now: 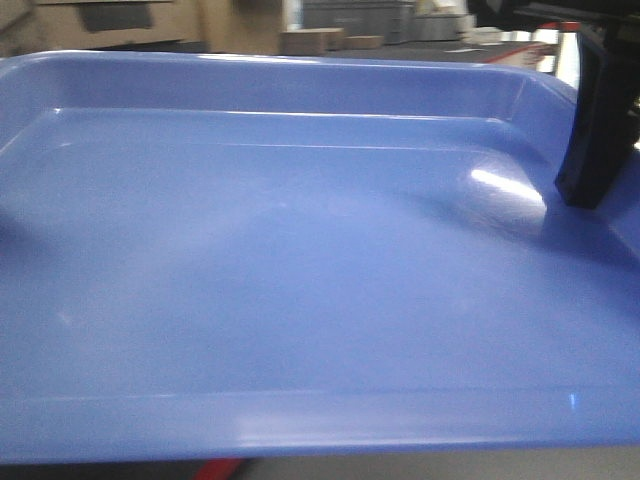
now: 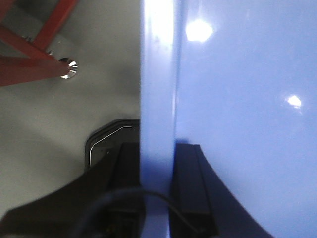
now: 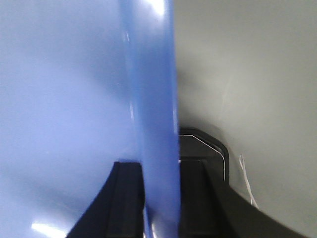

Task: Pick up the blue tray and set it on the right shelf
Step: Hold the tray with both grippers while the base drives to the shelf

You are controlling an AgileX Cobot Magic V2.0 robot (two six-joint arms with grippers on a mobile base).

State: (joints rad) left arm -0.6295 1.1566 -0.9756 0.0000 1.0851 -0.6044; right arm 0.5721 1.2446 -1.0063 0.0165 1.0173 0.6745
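The blue tray [image 1: 300, 250] fills the front view, held up close to the camera. My right gripper [image 1: 598, 150] is shut on its right rim; one black finger [image 1: 598, 120] stands inside the tray. In the right wrist view the tray rim [image 3: 151, 99] runs between the two black fingers [image 3: 130, 198] of my right gripper [image 3: 158, 198]. In the left wrist view my left gripper [image 2: 157, 193] is shut on the tray's left rim [image 2: 157, 74], one finger on each side. The left gripper is out of the front view. The right shelf is out of view.
Below the tray lies grey floor [image 2: 59, 119] [image 3: 247, 74]. A red metal frame [image 2: 29, 44] with a shiny foot [image 2: 68, 68] stands at the left. Cardboard boxes [image 1: 320, 40] and grey crates [image 1: 355, 18] show beyond the tray's far rim.
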